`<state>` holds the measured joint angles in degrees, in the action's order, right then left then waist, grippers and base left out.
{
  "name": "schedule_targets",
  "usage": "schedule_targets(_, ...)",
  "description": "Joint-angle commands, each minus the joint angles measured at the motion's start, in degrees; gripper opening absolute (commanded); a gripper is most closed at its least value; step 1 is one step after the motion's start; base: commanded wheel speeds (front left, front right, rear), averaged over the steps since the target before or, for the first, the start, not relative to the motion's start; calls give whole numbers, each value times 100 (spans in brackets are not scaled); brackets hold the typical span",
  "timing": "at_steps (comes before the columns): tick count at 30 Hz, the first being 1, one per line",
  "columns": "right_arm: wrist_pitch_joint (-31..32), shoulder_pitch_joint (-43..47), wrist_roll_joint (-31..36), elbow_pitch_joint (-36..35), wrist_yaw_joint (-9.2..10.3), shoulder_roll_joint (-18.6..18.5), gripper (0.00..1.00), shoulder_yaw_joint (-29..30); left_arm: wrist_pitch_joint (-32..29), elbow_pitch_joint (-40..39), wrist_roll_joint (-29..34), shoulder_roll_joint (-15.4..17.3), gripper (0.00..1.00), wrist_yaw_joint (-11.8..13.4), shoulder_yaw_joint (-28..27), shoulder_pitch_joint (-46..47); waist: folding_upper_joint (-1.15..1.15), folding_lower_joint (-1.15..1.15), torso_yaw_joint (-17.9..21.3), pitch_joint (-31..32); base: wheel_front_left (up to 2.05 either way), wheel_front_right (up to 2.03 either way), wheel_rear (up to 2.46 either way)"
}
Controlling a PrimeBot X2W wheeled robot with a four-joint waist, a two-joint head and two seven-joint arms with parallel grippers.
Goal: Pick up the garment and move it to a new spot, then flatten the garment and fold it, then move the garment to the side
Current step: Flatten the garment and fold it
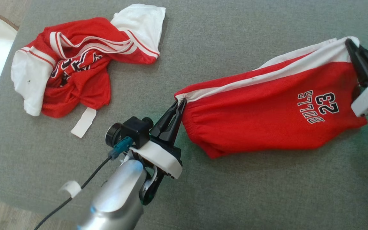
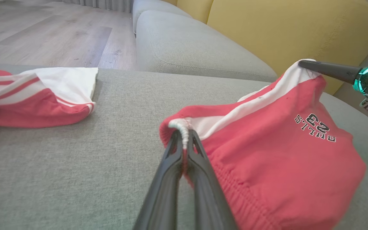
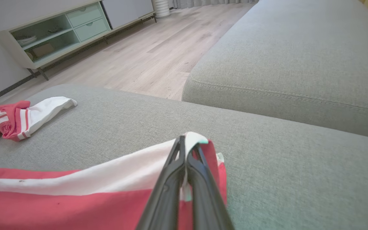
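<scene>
Two pairs of long dark fingers were each pressed together on cloth. The left gripper [image 1: 180, 104] pinched the gathered white corner of the waistband of a pair of red fabric shorts [image 1: 267, 121] with a white side stripe and a black-and-white "BULLS 23" print. The right gripper [image 1: 350, 44] clamped the far white corner at the leg end.

The shorts were stretched between the two grippers over the right half of a broad grey woven cushion [image 1: 235, 198]. In the head view their long axis ran from the middle of the picture up to the right edge, waistband end toward the robot's left and leg end toward its right. The white stripe formed the taut upper edge and the red body sagged below it. Whether the lower edge touched the cushion could not be told. The print sat near the right gripper and read rotated.

Well apart, at the cushion's far left, lay a crumpled red-and-white jersey [image 1: 75, 70], with a flat white label strip [image 1: 84, 122] just beside it.
</scene>
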<state>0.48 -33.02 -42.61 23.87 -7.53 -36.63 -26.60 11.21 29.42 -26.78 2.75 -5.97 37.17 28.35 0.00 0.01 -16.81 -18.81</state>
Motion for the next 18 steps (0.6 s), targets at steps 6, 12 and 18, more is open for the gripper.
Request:
schedule_targets(6,-387,-564,-319,541,4,6,100,-819,223,217,-243,16,9,142,10,318,0,-1,36,-45,0,0,0)
schedule_targets(12,-720,-809,-630,952,4,29,100,-1317,331,473,-459,14,100,359,169,366,0,-1,133,-41,0,0,0)
schedule_targets(18,-1019,-845,-800,1073,4,-412,100,-1682,374,450,-422,13,100,702,157,295,0,-1,209,20,0,0,0)
